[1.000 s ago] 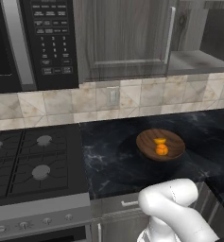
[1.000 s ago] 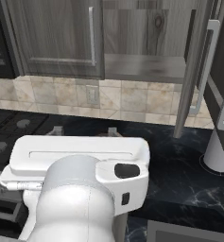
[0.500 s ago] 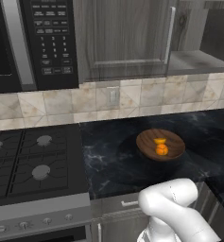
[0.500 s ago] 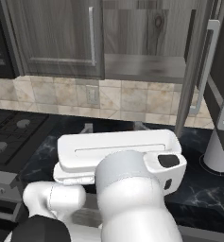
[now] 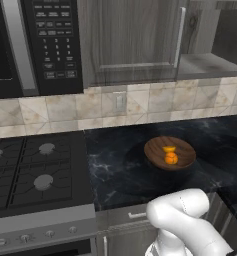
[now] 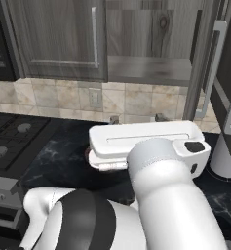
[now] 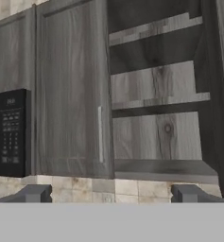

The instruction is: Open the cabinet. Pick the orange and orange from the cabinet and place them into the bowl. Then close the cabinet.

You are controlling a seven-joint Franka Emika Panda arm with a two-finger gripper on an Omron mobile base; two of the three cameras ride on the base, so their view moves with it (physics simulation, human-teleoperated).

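Two oranges (image 5: 170, 155) already in bowl (image 5: 155, 150) on counter (image 5: 115, 170). Remaining: cabinet (image 7: 156, 137), right door (image 6: 229, 73) swung wide, shelves bare. Rigid, hinged, light; best pushed at bar handle (image 6: 214, 68). Claw (image 7: 112, 194) spread apart, clamped on nothing.

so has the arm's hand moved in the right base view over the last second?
Yes. The hand has swung right: against the wall outlet, its white body sat left of centre below it, and now reaches toward the open cabinet door.
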